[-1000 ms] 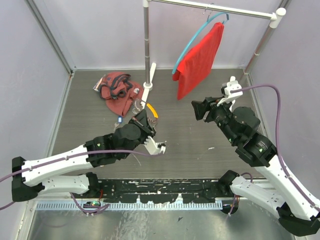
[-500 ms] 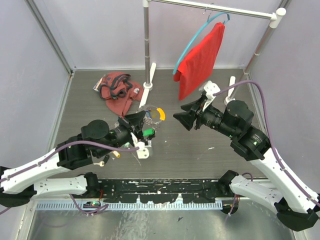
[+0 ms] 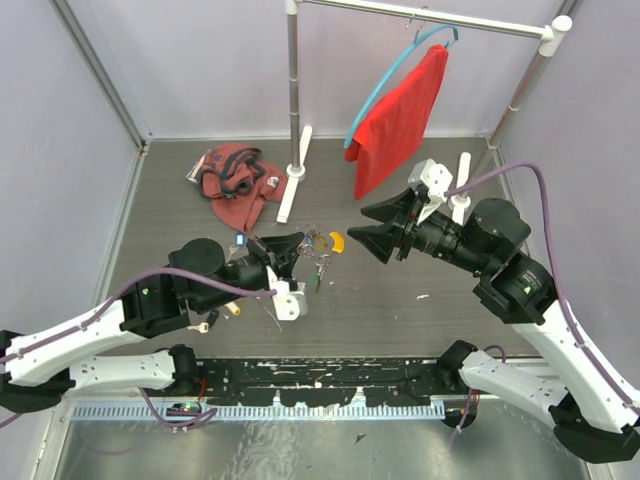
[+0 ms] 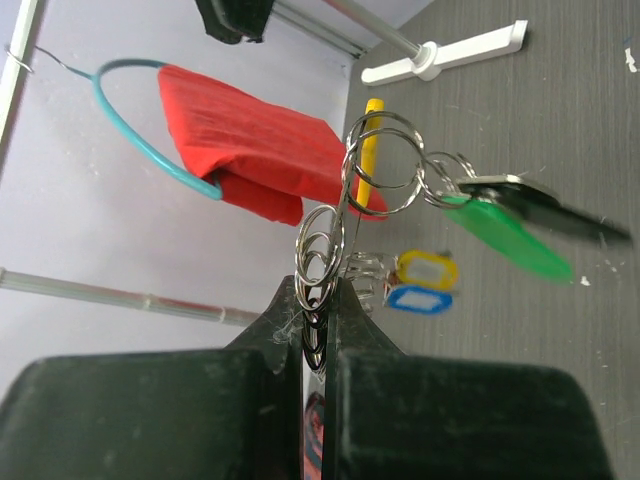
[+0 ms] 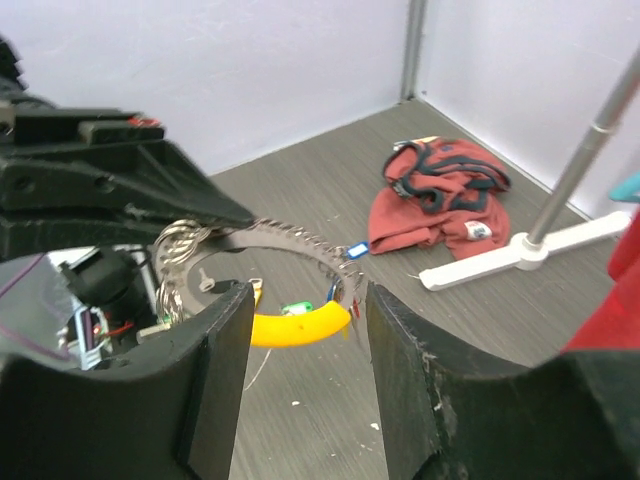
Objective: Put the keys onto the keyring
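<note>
My left tool [image 4: 318,330] is clenched on the keyring [image 4: 385,165], holding it above the desk [image 3: 400,300] so the tagged keys [image 4: 505,235] dangle clear. My right tool [image 5: 305,290] faces it, released, ready to thread.

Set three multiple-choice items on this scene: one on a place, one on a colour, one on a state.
1. The hanger hangs from: A the rail; B a wall hook; C a door.
2. The biggest key tag is: A pink; B green; C white.
3. The left tool is: A wide open; B out of view; C shut on the rings.
Answers: 1 A, its hook sits over the rail; 2 B, green shows in the left wrist view; 3 C, the small rings are pinched in it.
</note>
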### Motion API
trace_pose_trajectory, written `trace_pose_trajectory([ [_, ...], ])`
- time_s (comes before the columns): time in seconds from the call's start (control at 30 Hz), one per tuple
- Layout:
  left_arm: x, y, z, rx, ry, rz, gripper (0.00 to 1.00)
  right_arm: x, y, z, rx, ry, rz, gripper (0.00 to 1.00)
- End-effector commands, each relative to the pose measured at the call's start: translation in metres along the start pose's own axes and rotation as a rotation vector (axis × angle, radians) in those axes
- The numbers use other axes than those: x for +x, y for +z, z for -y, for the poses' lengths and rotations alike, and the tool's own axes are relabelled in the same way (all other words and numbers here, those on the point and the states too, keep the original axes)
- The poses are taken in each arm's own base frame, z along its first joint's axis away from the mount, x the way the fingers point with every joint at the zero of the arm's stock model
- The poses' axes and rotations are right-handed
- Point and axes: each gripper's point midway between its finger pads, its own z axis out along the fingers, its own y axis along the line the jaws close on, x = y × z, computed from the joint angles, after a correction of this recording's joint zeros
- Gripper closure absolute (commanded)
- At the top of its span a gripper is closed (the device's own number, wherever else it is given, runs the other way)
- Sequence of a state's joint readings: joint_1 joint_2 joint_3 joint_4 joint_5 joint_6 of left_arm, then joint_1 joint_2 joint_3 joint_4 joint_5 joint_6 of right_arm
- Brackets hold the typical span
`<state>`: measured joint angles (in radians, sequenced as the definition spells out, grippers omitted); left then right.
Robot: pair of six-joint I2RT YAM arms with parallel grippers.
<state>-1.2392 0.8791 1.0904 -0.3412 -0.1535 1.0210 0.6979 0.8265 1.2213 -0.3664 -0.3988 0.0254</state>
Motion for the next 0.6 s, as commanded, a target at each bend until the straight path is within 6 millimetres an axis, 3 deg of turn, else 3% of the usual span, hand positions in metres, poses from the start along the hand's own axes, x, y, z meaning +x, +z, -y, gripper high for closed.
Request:
trace_pose_trajectory([
  [0.0,-0.014,0.002,-0.025,-0.083,-0.135,0.022,1.0,-0.038,-0.005,0.026,0.174,0.053,0.11,0.47],
  [0.1,-0.017,0.005,-0.015,-0.037,-0.119,0.045,1.0,-0.041,-0.002,0.025,0.174,0.079,0.1,0.48],
  [0.27,-0.023,0.001,-0.006,-0.022,0.015,0.126,1.0,-0.036,-0.004,-0.022,-0.115,-0.036,0.036,0.43],
  [0.33,-0.02,0.001,-0.006,-0.017,0.106,0.116,1.0,-0.036,-0.005,-0.03,-0.16,-0.05,0.026,0.43],
  [0.4,-0.011,0.002,-0.012,-0.031,0.242,0.059,1.0,-0.038,-0.005,-0.017,-0.086,-0.052,0.037,0.43],
  [0.57,0.027,0.004,-0.058,-0.101,0.679,-0.258,1.0,-0.041,-0.016,0.056,0.346,-0.021,0.058,0.43],
])
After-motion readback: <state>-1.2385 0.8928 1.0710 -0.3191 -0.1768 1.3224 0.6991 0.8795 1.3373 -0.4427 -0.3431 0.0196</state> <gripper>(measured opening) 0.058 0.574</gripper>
